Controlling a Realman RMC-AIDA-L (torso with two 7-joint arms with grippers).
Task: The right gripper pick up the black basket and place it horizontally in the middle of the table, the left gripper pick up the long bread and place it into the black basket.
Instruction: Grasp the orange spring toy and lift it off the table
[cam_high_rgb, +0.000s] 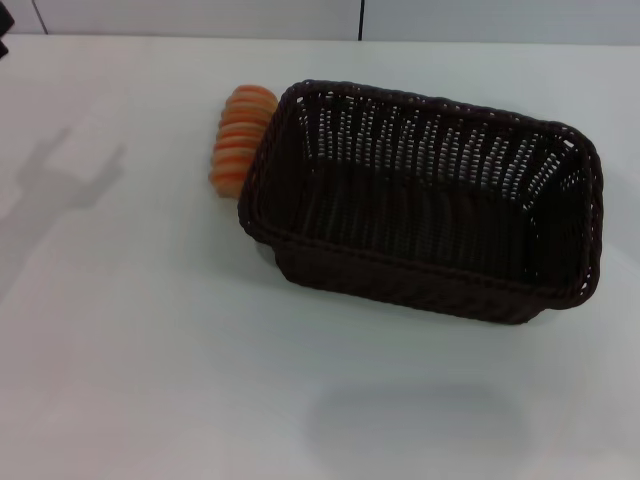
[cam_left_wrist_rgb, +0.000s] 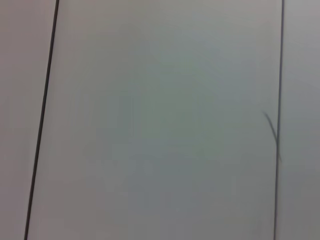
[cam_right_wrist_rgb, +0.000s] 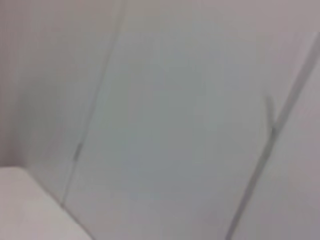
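Observation:
The black basket (cam_high_rgb: 430, 200) lies on the white table (cam_high_rgb: 150, 350), a little right of centre and slightly skewed, its open top facing up and nothing inside. The long bread (cam_high_rgb: 240, 138) lies on the table against the basket's left end, partly hidden behind the rim. Only the tip of one gripper shows in the head view, at the top left edge. A forked shadow falls on the table at the far left. The left wrist view and the right wrist view show pale wall panels with dark seams.
The table's back edge (cam_high_rgb: 300, 38) meets a pale wall. A faint soft shadow lies on the table near the front, below the basket. A corner of the white table (cam_right_wrist_rgb: 30, 210) shows in the right wrist view.

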